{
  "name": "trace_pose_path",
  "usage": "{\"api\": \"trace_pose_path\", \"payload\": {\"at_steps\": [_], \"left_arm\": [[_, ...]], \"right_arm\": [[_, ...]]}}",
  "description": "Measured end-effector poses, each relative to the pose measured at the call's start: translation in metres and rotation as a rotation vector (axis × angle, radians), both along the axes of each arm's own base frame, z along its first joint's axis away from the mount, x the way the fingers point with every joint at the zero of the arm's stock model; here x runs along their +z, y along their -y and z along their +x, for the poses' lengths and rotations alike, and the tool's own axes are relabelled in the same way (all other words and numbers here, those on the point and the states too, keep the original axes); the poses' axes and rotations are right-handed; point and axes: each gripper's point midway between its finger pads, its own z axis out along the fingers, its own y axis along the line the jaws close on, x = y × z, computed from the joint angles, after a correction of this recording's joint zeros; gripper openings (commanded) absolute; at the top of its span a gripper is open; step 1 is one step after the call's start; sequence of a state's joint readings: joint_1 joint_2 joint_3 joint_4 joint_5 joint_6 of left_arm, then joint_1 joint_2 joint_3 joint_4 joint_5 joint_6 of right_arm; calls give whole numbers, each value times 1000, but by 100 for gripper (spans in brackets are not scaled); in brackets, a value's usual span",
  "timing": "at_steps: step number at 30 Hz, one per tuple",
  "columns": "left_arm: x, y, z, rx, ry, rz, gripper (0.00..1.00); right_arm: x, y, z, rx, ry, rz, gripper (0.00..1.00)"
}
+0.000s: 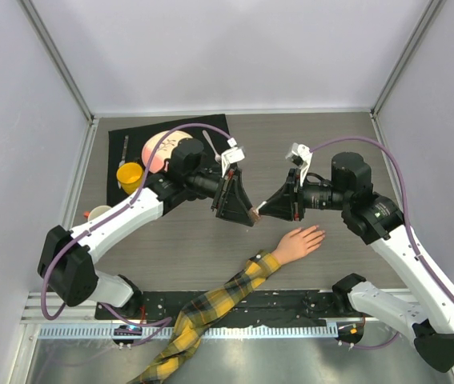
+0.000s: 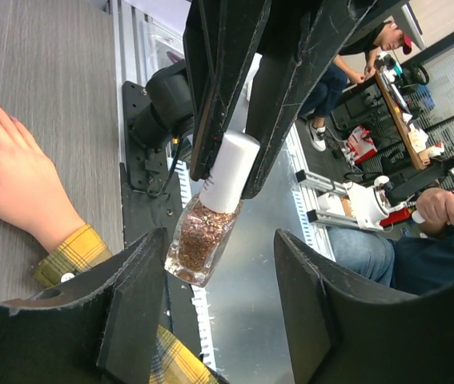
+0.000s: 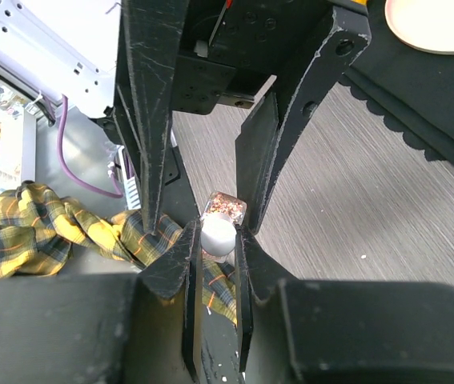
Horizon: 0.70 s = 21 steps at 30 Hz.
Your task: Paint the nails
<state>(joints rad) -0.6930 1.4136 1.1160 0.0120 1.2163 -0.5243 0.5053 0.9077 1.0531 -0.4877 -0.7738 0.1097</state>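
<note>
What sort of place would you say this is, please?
Probably a robotics lab: white panel walls enclose the wood-grain table, an aluminium rail runs along its near edge, and the left wrist view shows people at workbenches.

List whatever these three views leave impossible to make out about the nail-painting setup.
1. The nails: too small in the top view; in the left wrist view the frame edge cuts the mannequin hand.
2. Left gripper: whether its fingers press the nail polish bottle is unclear in both wrist views.
3. White cup: partly hidden by left arm, top view.
</note>
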Motion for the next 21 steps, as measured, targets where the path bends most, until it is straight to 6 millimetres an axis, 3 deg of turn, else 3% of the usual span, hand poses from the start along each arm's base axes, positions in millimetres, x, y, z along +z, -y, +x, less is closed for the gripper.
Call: {"api": "trace_pose_path", "payload": {"at_steps": [5,8,10,11,12,13,15,21], "left_arm": [[1,0,0,0,2,-3,49],[2,1,1,3,-3,-6,36],[2,1,2,8,0,-8,20],[2,1,1,5,3,-11,16],[4,1,1,-1,16,-22,8],[4,1,1,-4,23,-26,3],[2,3,6,22,46,-22,0],[-23,2,37,252,139,111,0]], "right_arm": [[2,-1,-1,12,4,9,1],[4,-2,-2,18,9,15,1],[6,-3,-3,24,14,24,1],[7,-3,-3,22,12,26,6],[8,-3,-4,18,6,29,23],[8,-2,-4,9,-1,30,32],[6,1,4,-56,-18,21,44],[2,21,46,-413,-142,21,58]]}}
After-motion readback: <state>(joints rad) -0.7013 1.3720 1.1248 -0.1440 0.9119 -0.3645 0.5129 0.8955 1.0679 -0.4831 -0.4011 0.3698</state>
